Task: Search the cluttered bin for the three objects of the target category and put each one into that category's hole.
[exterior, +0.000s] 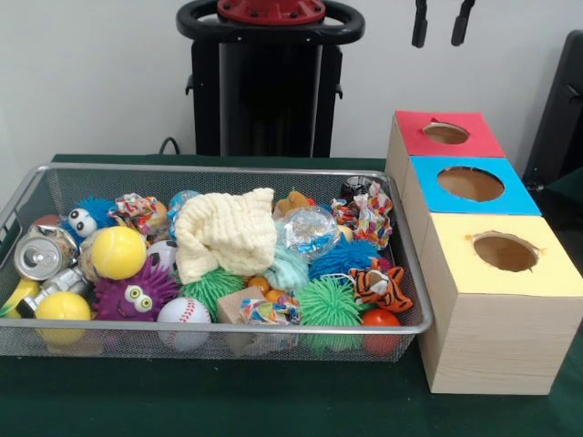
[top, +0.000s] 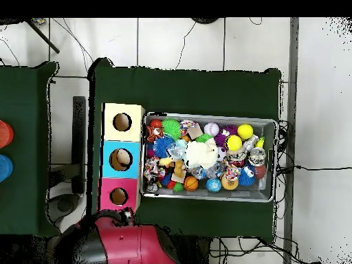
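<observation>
Wire bin (exterior: 414, 273) on the green tabletop (exterior: 273, 401), heaped with toys. Cream cloth (exterior: 226, 232) on top near the middle, draped over the pile. Yellow ball (exterior: 118, 252) toward the left end, second yellow ball (exterior: 62, 307) at the near left corner, silver can (exterior: 43, 255) lying on its side just beside them. Purple fuzzy toy with googly eyes (exterior: 135, 293) next to a baseball (exterior: 183, 312) at the near wall. Green spiky ball (exterior: 329, 303) and tiger toy (exterior: 383, 286) toward the right end, orange ball (exterior: 380, 319) in the near right corner. Clear crinkly ball (exterior: 308, 229) behind those, blue spiky ball (exterior: 342, 259) close by.

Three wooden boxes in a row just beside the bin's right end, each with a round hole in its top: red-topped box (exterior: 446, 133) farthest, blue-topped box (exterior: 469, 184) in the middle, yellow-topped box (exterior: 501, 255) nearest. Holes all light tan inside, nothing sticking out.

Gripper (exterior: 443, 23) high at the top edge, above and behind the red-topped box, well clear of the bin. Jaws apart, two dark fingers (exterior: 420, 25) hanging down with open space between, holding nothing. Target category not evident from the views; all toys lying in the bin.
</observation>
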`<state>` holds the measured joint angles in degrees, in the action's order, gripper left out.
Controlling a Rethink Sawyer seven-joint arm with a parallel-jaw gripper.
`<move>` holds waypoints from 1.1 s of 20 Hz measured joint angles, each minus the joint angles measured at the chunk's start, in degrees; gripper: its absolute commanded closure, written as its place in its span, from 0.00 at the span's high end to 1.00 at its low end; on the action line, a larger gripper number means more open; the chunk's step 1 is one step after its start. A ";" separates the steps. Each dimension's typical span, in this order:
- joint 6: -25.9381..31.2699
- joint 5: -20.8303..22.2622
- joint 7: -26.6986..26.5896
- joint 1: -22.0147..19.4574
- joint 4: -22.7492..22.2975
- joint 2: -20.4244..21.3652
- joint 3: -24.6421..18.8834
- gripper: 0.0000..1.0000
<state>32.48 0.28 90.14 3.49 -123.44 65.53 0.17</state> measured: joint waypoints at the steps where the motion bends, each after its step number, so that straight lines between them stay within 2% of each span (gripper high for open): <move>1: -0.01 0.01 0.00 0.00 0.27 -0.32 -0.01 1.00; 10: -0.08 0.11 0.00 0.14 3.53 -4.94 -0.75 1.00; 22: -0.09 0.12 0.00 2.14 4.70 -6.04 -0.81 1.00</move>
<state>32.38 0.40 90.14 5.63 -118.73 59.49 -0.64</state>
